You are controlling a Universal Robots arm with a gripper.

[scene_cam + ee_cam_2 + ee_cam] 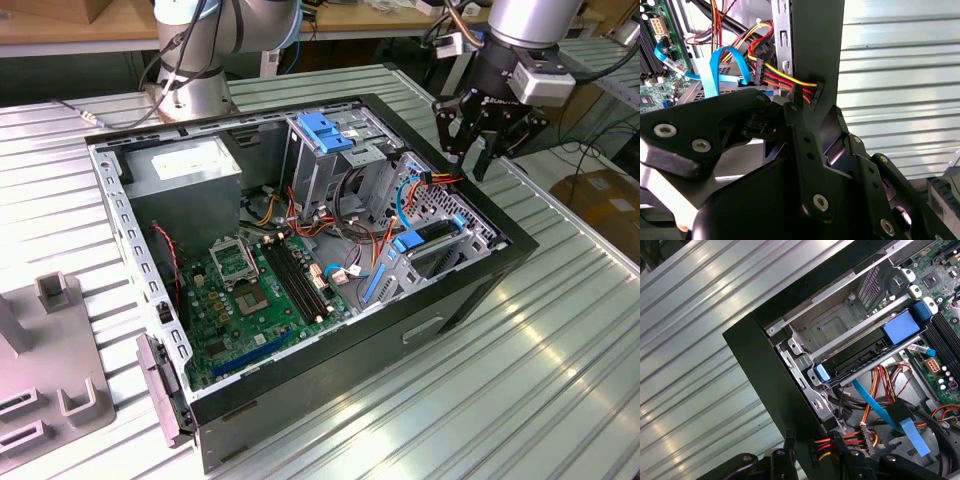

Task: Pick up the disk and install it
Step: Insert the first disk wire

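The disk (pixel 436 236) lies on edge in a metal bay at the corner of the open computer case (pixel 470 290) on the exterior view's right, with blue bracket tabs at both ends. In the first wrist view the disk (pixel 860 357) shows as a dark slab between those blue tabs. My gripper (pixel 473 150) hangs above the case's rim, a little behind that bay, open and holding nothing. A black power connector (pixel 818 447) with red, yellow and orange wires rests on the rim between my fingertips (pixel 788 442); the same connector (pixel 812 92) appears in the second wrist view.
Inside the case are an upright metal cage with a blue handle (pixel 325 135), a grey power supply box (pixel 185 165), a green motherboard (pixel 255 290) and loose blue and coloured cables (pixel 400 200). A grey fixture (pixel 50 370) sits on the ribbed table (pixel 520 380).
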